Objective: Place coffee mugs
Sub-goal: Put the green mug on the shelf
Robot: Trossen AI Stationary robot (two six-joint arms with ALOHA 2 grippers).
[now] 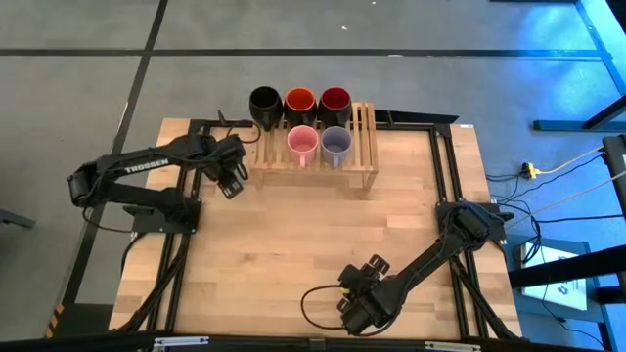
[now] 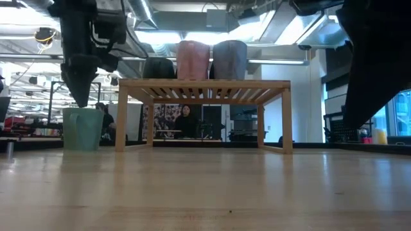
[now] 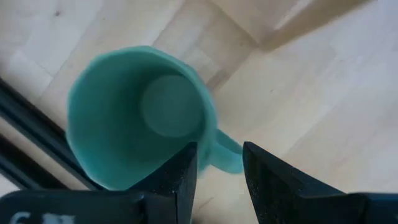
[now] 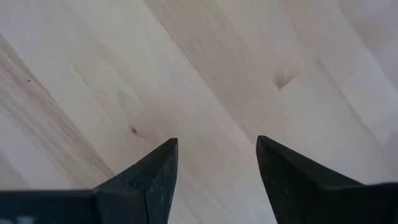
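Note:
The green mug [image 2: 82, 128] stands upright on the table, left of the slatted wooden rack [image 1: 318, 161]; my left arm hides it in the high view. My left gripper [image 3: 217, 155] is open and points down just above its rim [image 2: 80, 101]. One finger is over the mug's hollow and the other is outside, by the handle [image 3: 227, 152]. On the rack are the black [image 1: 265, 101], orange-red [image 1: 299, 101], dark red [image 1: 335, 100], pink [image 1: 302, 144] and lavender-grey [image 1: 336, 143] mugs. My right gripper [image 1: 357, 308] waits open near the table's near edge.
The rack stands at the table's far edge, its legs [image 2: 120, 115] close to the right of the green mug. Black frame rails [image 1: 445, 166] run along the table's sides. A cable [image 1: 318, 293] loops by my right gripper. A person [image 2: 186, 119] sits in the room behind.

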